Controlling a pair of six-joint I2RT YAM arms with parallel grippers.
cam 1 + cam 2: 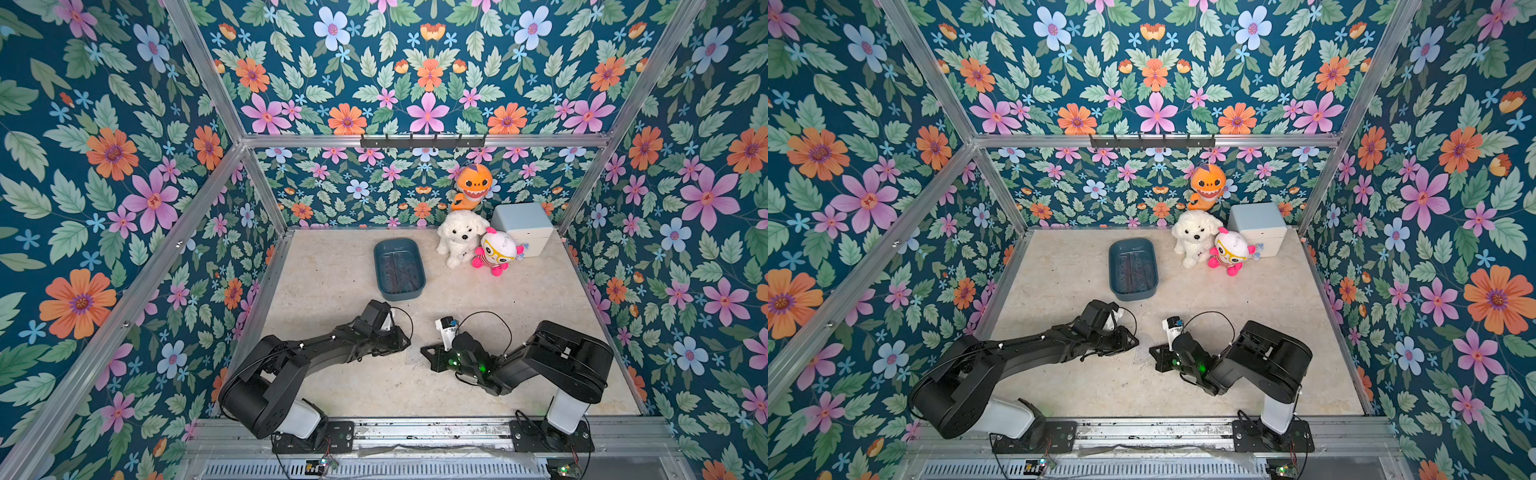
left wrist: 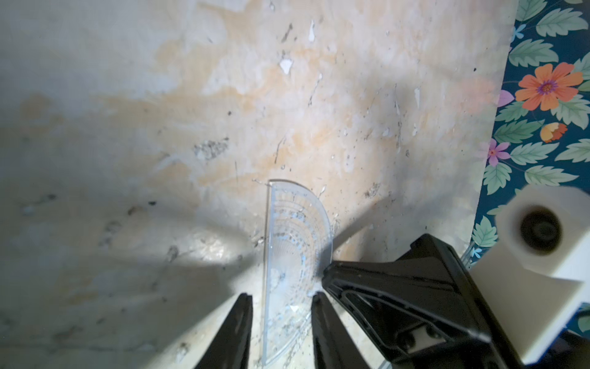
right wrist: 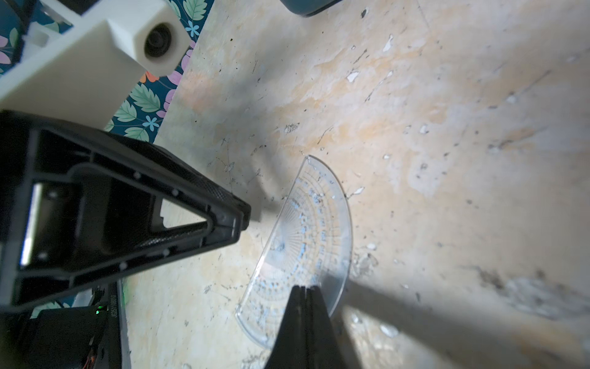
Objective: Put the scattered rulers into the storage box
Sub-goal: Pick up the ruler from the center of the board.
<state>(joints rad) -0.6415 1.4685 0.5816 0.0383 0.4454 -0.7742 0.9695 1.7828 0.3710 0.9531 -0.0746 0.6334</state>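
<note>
A clear semicircular protractor [image 2: 297, 242] [image 3: 313, 236], one of the rulers, lies flat on the beige table between my two arms. My left gripper [image 2: 281, 297] [image 1: 405, 343] is open and straddles it, one finger beside the straight edge and one at the curved edge. My right gripper [image 3: 305, 289] [image 1: 428, 351] is shut, and its joined tips rest on top of the protractor near the curved rim. The dark teal storage box [image 1: 401, 296] [image 1: 1136, 296] stands farther back, with faint pinkish strips on its floor.
A white plush dog [image 1: 461, 239], a pink doll [image 1: 496, 251], an orange plush [image 1: 473, 185] and a pale blue cube container [image 1: 525, 226] crowd the back right corner. Floral walls with metal frame posts enclose the table on three sides.
</note>
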